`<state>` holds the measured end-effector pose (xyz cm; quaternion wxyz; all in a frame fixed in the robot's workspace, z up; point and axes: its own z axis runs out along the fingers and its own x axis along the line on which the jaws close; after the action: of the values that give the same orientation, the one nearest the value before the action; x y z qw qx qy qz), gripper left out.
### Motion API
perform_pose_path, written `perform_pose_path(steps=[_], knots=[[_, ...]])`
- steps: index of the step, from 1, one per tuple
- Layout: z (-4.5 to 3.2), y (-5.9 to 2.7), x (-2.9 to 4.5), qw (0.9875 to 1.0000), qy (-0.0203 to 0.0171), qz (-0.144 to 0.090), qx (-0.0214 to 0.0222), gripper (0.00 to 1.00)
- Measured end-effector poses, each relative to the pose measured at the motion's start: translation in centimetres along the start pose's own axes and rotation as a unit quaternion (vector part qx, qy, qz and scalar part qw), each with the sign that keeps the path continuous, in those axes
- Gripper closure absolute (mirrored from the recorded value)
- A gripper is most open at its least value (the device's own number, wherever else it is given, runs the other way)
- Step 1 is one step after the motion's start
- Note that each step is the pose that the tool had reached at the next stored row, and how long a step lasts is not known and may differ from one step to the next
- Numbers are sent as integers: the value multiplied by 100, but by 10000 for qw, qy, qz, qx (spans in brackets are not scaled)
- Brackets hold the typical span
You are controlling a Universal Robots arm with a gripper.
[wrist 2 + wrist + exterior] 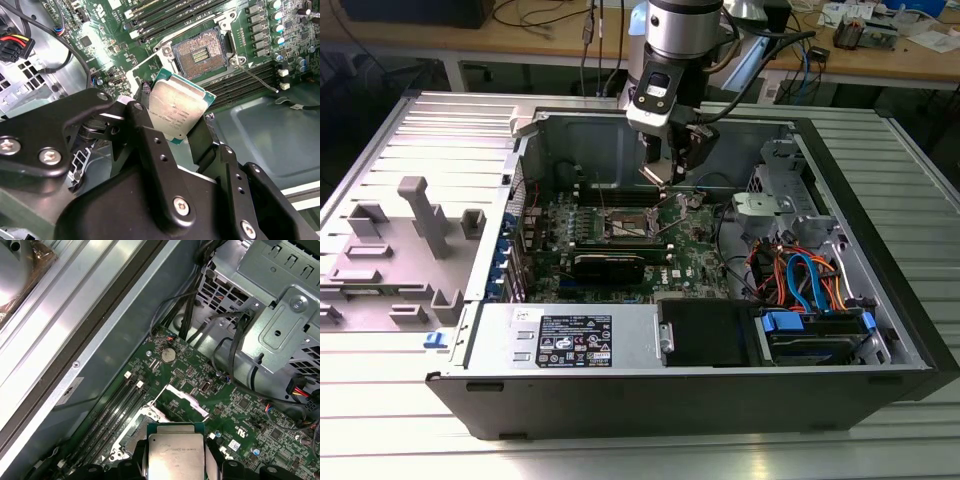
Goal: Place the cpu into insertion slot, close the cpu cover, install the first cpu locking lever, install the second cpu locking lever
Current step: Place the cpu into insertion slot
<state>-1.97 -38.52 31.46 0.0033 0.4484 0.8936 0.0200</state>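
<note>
While above the green board, the square silver-grey cpu is held.
Its edges are pinched by the black gripper.

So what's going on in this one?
A single robot arm is working inside an open computer case. Its claw is shut on the cpu, gripping it by two opposite edges and holding it in the air above the green board. The insertion slot is empty with its contacts exposed, and the cpu cover is swung open off it. The chip is not yet seated.
</note>
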Motion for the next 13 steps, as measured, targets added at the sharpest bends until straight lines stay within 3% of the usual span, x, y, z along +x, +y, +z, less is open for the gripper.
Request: perform_pose_path(steps=[6, 10, 13], knots=[[0, -1, -1, 10000, -4, 3, 3, 45], [9, -1, 0, 9996, -21, 288, 5, 45], [24, -1, -1, 9983, -33, 578, 2, 45]])
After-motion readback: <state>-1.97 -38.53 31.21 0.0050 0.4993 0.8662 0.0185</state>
